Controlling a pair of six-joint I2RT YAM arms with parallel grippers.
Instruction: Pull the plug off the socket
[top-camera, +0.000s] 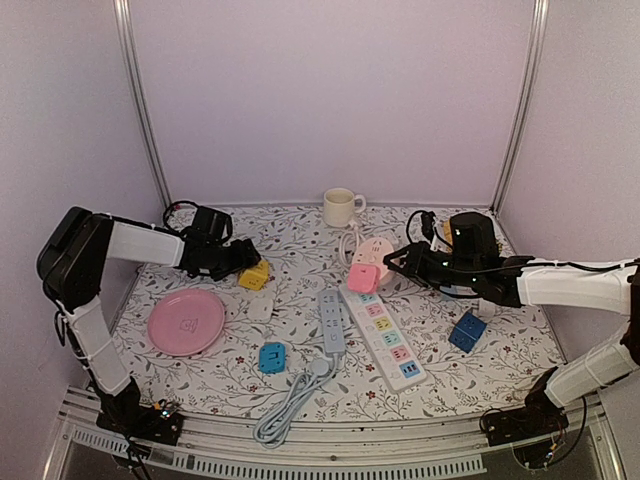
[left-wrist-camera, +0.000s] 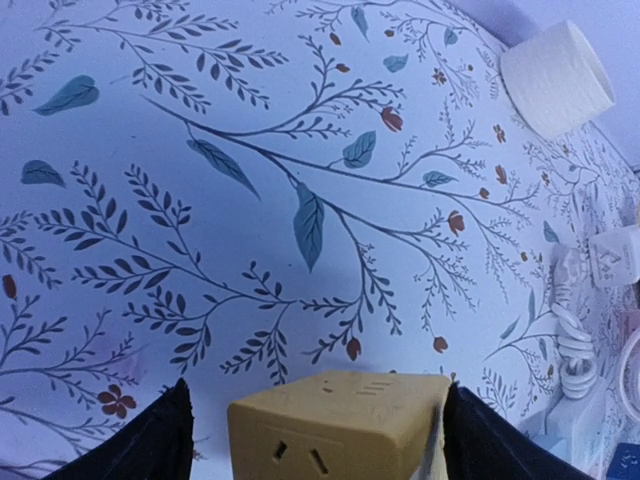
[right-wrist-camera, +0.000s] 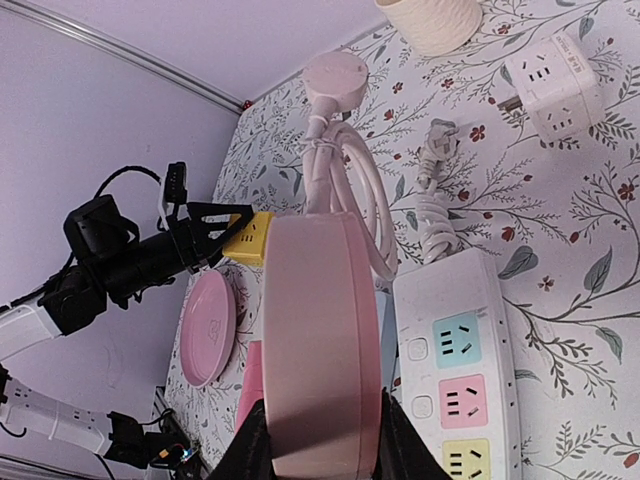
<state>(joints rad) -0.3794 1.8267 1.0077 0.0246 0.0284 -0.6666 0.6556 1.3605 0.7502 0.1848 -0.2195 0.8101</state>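
Nearest the arm bases, a grey power strip (top-camera: 331, 335) is lying on the floral-printed table cover (top-camera: 440, 385), with its grey cable (top-camera: 290, 400) trailing toward the front edge. A small light-blue cube adapter (top-camera: 272, 357) is sitting just to its left. A round pink plastic plate (top-camera: 186, 321) is resting further left, and a dark blue cube adapter (top-camera: 467, 331) is sitting well to the right. A long white power strip with pastel sockets (top-camera: 388, 340) is lying diagonally beside the grey one. At its far end is the pink cube-shaped plug (top-camera: 362, 277), and the right gripper (top-camera: 388, 264) is clamping a round pale pink socket between both fingers (right-wrist-camera: 250, 452). Whether the plug's pins are seated in the strip cannot be told. On the left, the left gripper (top-camera: 245, 265) is standing with jaws spread, straddling a yellow cube adapter (left-wrist-camera: 340, 425) and leaving a visible gap on one side. Behind the pink plug, the round pale pink socket (top-camera: 375, 247) is held up off the table with a coiled white cord. A cream ceramic mug (top-camera: 340, 207) is standing farthest back.
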